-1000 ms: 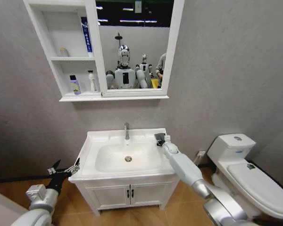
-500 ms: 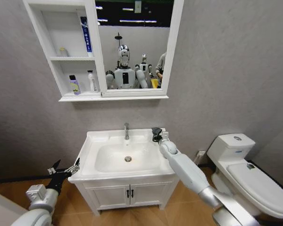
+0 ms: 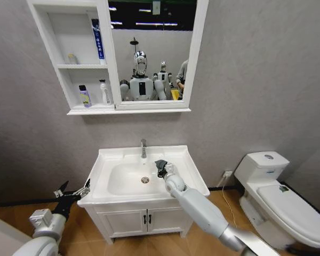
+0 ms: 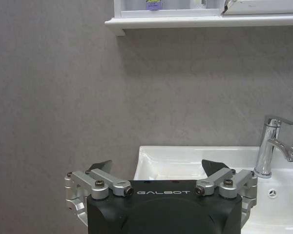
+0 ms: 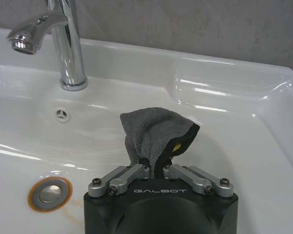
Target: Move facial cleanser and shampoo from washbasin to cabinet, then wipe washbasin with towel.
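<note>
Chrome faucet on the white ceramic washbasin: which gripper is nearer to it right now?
Right. The right gripper hangs over the bowl just in front of the chrome faucet, clamping the dark grey towel. The left gripper waits off the washbasin's left edge.

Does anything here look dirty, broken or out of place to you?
One small thing: an orange-brown stain rings the drain in the washbasin bowl. Otherwise, the right pincer holds the grey towel over the bowl and the left pincer waits, open, beside the basin.

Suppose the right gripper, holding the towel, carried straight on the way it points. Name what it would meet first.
Most likely the washbasin: the right gripper, shut on the towel, points down across the bowl toward its back slope, right of the faucet. Depth is unclear, so the exact spot is a guess.
</note>
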